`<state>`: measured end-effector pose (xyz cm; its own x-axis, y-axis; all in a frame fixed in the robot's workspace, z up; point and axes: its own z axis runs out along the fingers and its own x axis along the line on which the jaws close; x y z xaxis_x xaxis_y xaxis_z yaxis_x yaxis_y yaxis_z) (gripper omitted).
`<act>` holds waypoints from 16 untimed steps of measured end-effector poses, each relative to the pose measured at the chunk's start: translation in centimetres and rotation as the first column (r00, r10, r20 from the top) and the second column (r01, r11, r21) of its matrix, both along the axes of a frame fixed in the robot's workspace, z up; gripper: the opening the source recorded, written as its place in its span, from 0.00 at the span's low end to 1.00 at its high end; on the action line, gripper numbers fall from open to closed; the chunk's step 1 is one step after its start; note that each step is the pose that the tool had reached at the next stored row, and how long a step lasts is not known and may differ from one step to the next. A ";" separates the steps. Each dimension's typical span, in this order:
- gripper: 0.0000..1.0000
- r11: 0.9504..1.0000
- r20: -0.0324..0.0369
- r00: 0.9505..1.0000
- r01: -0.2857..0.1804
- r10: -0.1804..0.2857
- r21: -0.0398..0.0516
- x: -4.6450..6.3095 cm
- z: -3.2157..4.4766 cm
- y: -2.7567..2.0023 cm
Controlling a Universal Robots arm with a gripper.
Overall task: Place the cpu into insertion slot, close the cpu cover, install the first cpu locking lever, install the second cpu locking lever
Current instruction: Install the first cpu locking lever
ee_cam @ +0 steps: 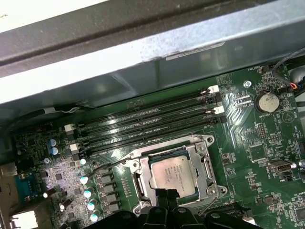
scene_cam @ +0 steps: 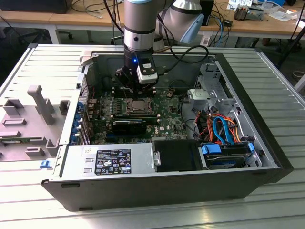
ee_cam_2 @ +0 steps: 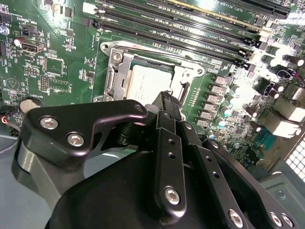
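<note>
Inside the grey metal computer case, just above the green motherboard, the black hand hangs with its fingers pressed together. At the motherboard's middle, the thin square silver cpu cover lies flat around the small silver-grey square cpu.

Here's a ribbed metal counter, silver slats running across it, pale light glancing off the near edge. Along the back stands a wooden desk on white legs, with a black box sitting at its corner. Over to the exterior view's right there's a second wooden desk, cluttered with cables and papers. Under the desks, grey floor, with more of it past the counter's right edge, all unevenly lit.
</note>
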<state>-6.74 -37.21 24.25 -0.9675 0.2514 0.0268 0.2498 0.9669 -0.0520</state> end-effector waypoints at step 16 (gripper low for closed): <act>0.11 1.000 0.000 1.000 -0.019 0.019 0.000 0.0 0.00 0.00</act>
<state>-6.74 -37.21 24.25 -0.9720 0.2333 0.0268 0.2318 0.9714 -0.0520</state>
